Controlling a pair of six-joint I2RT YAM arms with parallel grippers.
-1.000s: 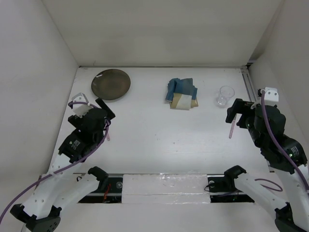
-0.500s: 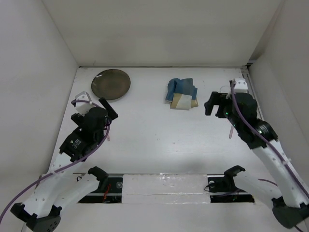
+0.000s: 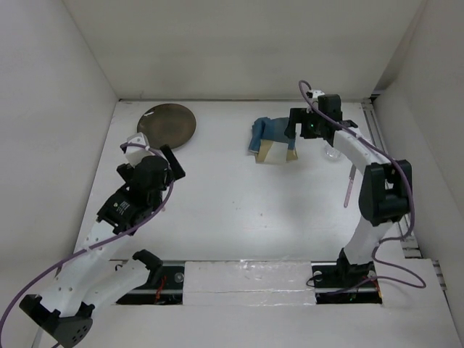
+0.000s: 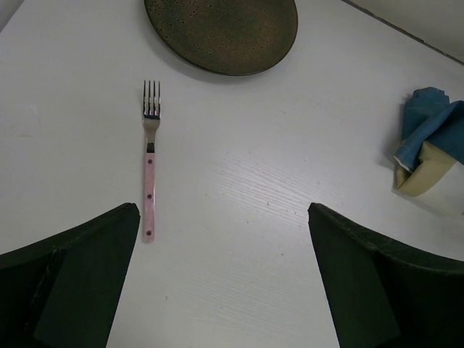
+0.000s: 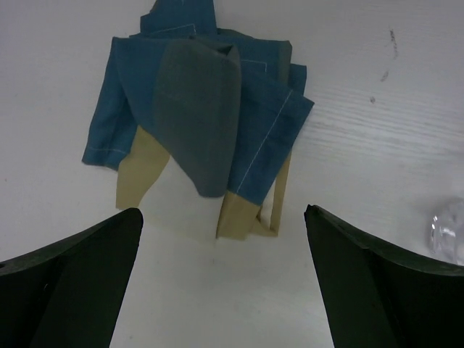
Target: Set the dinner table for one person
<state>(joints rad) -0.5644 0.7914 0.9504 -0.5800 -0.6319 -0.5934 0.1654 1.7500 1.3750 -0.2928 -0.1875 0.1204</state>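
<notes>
The white dinner table (image 3: 239,217) carries a dark round plate (image 3: 167,125) at the far left and a crumpled blue-and-beige cloth (image 3: 272,141) at the far middle. My left gripper (image 3: 167,164) is open and empty above the table. In the left wrist view, it (image 4: 222,214) has a pink-handled fork (image 4: 148,181) just ahead on its left and the plate (image 4: 221,32) beyond. My right gripper (image 3: 301,129) is open and empty at the cloth's right side. In the right wrist view, it (image 5: 223,217) hovers just short of the cloth (image 5: 203,123).
A clear glass (image 3: 332,153) stands right of the cloth, partly under my right arm; it also shows in the right wrist view (image 5: 449,235). A pink-handled utensil (image 3: 349,187) lies near the right edge. White walls enclose the table on three sides.
My right arm has swung from the right side forward and left, past the glass, to the cloth. My left gripper has edged a little toward the plate.
</notes>
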